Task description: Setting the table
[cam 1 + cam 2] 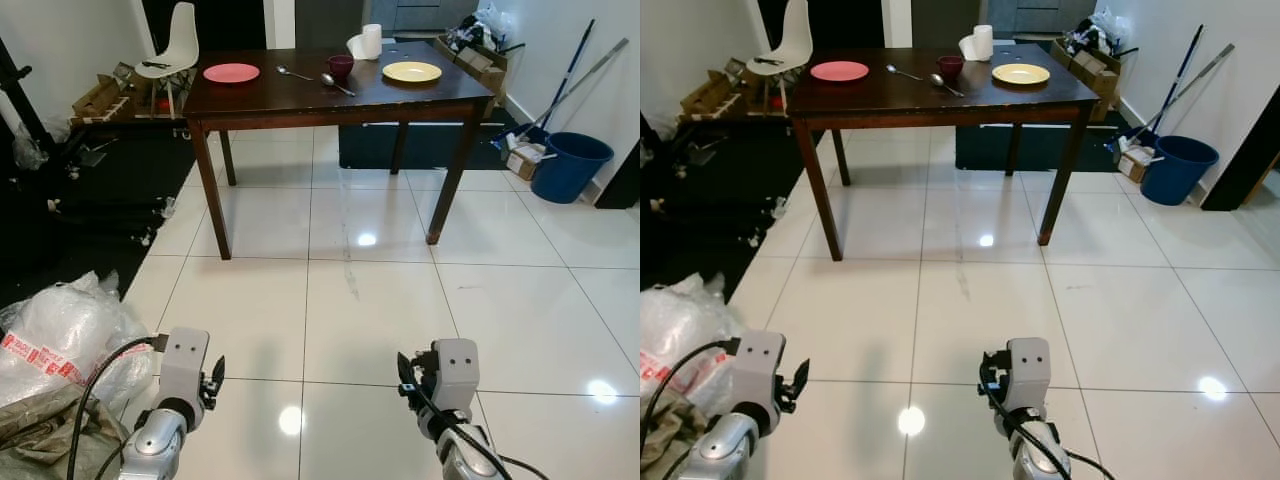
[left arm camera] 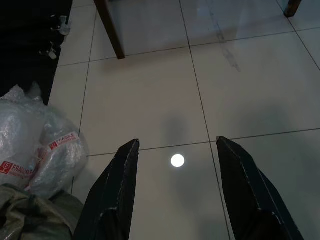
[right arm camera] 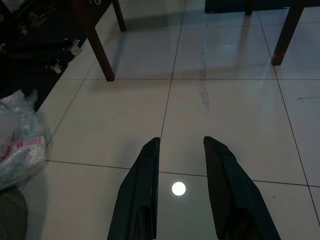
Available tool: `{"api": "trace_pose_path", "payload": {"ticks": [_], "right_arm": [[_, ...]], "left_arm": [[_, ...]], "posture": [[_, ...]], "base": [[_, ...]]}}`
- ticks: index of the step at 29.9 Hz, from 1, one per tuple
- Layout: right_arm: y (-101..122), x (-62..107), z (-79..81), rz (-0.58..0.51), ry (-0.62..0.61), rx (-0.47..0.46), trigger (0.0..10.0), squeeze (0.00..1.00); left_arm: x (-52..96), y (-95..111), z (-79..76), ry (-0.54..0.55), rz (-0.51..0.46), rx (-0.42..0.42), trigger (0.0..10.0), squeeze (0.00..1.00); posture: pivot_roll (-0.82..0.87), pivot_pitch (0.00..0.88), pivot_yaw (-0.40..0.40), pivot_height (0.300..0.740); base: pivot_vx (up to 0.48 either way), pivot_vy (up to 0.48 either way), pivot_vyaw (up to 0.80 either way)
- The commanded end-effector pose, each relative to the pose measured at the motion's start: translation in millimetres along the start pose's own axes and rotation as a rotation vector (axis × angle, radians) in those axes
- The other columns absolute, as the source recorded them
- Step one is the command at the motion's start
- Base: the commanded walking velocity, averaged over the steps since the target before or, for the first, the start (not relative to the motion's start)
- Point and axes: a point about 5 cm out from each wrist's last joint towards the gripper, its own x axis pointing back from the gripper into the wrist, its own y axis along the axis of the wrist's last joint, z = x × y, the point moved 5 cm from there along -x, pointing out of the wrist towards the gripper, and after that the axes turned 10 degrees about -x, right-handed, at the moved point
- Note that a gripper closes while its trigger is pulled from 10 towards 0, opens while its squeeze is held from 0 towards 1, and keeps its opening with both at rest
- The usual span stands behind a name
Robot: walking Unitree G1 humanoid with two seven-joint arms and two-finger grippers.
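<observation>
Facing table, beyond both claws

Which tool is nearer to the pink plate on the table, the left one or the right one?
Left. The pink plate lies at the table's left end; the left tool hangs low on that side, the right tool further right. Both are far from it.

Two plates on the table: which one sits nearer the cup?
The yellow plate, on the robot's right; the cup stands close beside it, while the pink plate lies farther left.
</observation>
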Motion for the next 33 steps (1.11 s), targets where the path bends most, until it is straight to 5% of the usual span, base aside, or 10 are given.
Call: {"api": "trace_pose_path", "payload": {"ticks": [1, 11, 33], "right_arm": [[-3, 1.6, 0.8, 0.008, 0.003, -0.003, 10.0, 0.00], [-5, 4.7, -1.5, 0.021, 0.013, 0.011, 10.0, 0.00], [-2, 4.0, -1.1, 0.009, 0.010, 0.005, 10.0, 0.00]], "left_arm": [[0.6, -3, 0.4, -0.008, 0.014, -0.014, 10.0, 0.00], [5.5, -9, 9.8, 0.041, 0.029, 0.033, 10.0, 0.00], [-1.3, 37, -2.8, 0.024, -0.130, -0.013, 10.0, 0.00]], "posture": [[-0.09, 0.000, 0.082, 0.740], [-0.08, 0.000, 0.054, 0.740], [-0.09, 0.000, 0.068, 0.740]], "base": [[0.000, 0.000, 0.00], [0.000, 0.000, 0.00], [0.065, 0.000, 0.00]]}}
